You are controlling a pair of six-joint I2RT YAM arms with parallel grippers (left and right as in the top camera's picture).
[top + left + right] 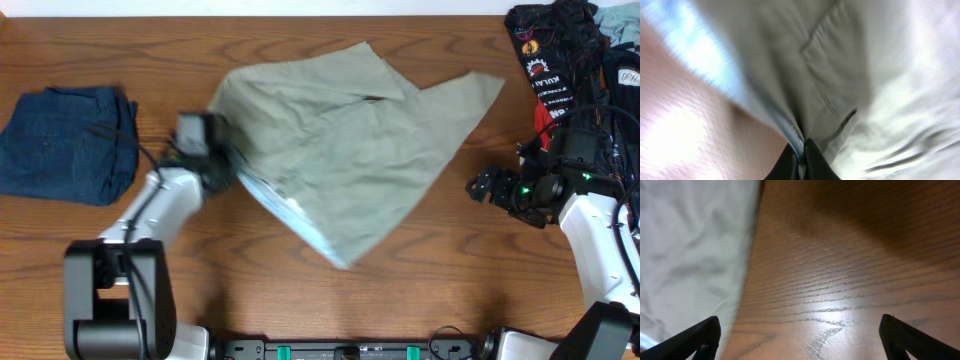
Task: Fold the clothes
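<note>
The khaki-tan trousers point(360, 150) lie spread and partly folded across the middle of the table, with the pale waistband lining point(290, 212) showing along their lower left edge. My left gripper point(222, 168) is at the trousers' left edge and is shut on the waistband point(801, 150); the khaki cloth point(840, 75) fills the left wrist view. My right gripper point(482, 186) is open and empty over bare wood just right of the trousers. In the right wrist view point(800, 335) the cloth's edge point(690, 255) lies at the left.
Folded dark blue jeans point(65, 142) lie at the far left. A heap of dark clothes point(565, 60) sits at the back right corner. Bare wooden table point(450, 280) lies in front of the trousers.
</note>
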